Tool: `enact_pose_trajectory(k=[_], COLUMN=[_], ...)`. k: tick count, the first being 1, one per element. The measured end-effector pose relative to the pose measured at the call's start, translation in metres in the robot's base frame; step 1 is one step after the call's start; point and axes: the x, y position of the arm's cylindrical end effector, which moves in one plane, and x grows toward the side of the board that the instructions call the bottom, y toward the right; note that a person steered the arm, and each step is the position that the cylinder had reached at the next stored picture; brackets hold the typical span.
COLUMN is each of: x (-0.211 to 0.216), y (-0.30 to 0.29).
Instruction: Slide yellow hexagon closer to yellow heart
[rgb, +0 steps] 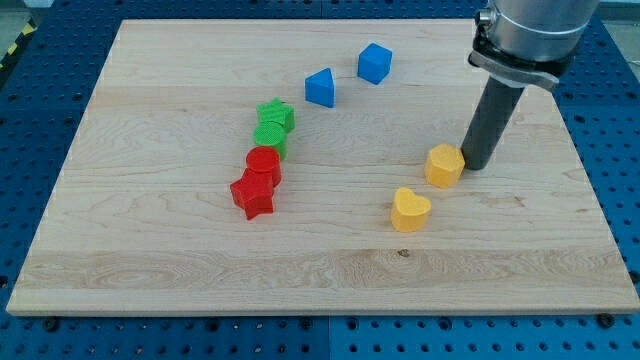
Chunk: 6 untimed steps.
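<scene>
Yellow hexagon (444, 165) lies flat right of centre — yellow heart (410, 210) sits near, toward its lower left.

The arm enters from the view's top right, its grey metal collar clamped around 1 straight dark rod. The rod stands nearly upright, leaning slightly toward the view's left as it descends. My tip (474, 165) rests at table height, at the view's right.

The arm (530, 30) runs out of the view's top edge, so only its lower collar and rod show. The green star (276, 115) touches the green round block (269, 137), which hides part of the star. The red cylinder (264, 163) is partly covered by the red star (253, 195) in front.
</scene>
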Motion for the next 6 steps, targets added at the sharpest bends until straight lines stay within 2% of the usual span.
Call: enact_pose_trajectory(k=[1,6], x=[-0.002,-0.001], y=[-0.034,-0.078])
